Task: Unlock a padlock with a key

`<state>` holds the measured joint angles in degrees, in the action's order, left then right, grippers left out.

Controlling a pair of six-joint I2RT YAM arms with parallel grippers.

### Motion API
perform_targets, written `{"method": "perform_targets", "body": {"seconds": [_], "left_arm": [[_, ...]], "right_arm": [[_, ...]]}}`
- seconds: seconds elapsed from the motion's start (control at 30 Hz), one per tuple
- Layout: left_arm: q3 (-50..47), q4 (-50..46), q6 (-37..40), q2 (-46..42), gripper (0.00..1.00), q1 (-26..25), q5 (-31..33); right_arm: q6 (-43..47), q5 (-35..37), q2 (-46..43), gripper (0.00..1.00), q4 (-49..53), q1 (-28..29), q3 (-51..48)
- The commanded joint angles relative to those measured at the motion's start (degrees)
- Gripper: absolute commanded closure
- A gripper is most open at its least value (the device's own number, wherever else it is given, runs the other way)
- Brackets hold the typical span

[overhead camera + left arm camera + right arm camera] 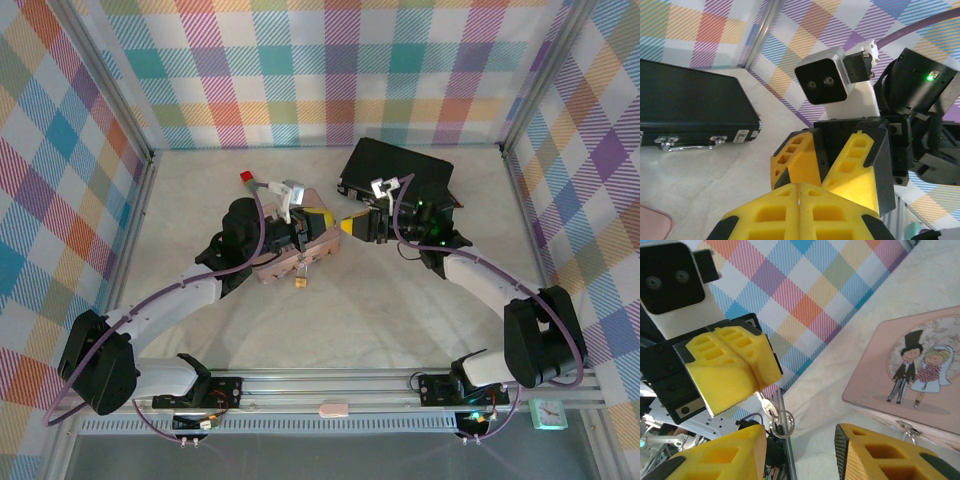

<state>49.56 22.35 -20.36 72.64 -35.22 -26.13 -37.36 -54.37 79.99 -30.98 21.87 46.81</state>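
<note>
Left claw (756, 385): yellow foam pads fully closed on the tiny thin silvery-grey metal key (765, 402). The key's ring end protrudes below the pads.

Right claw (800, 442): jaws partly open, empty, facing the key above the middle of the counter (400, 320).

The tiny brass-gold padlock (300, 285) lies mid-counter, at the near edge of the pink illustrated box (920, 365).

Handling, as judged: the key is light, stiff and slippery. Grip it flat across the exposed head. The padlock is small and rigid. Clamp its body, not the shackle.
</note>
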Motion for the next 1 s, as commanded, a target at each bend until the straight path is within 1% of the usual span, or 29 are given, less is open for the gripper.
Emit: {"method": "perform_targets", "body": {"seconds": [0.0, 0.13, 0.4, 0.83, 0.97], "left_arm": [[-0.7, 5.4, -3.1, 0.4, 1.00, 0.4, -3.5], [-0.7, 7.8, -5.0, 1.3, 1.00, 0.4, -4.2], [-0.6, 8.4, -6.0, 2.0, 1.00, 0.4, -3.9], [-2.6, 9.9, -6.7, 0.4, 1.00, 0.4, -0.6], [-3.2, 11.4, -7.3, 0.3, 1.00, 0.4, 0.2]], "right_arm": [[-3.4, -2.4, 0.3, 0.59, -10.2, 0.8, -0.5], [-3.3, -1.2, 0.6, 0.60, -11.2, 0.8, -0.7], [-7.0, -2.1, 2.1, 0.68, -16.2, 0.9, -0.5], [-8.8, -2.7, 3.0, 0.68, -17.0, 2.1, -1.1], [-9.1, -2.6, 3.2, 0.71, -17.0, 2.5, -1.0]]}}
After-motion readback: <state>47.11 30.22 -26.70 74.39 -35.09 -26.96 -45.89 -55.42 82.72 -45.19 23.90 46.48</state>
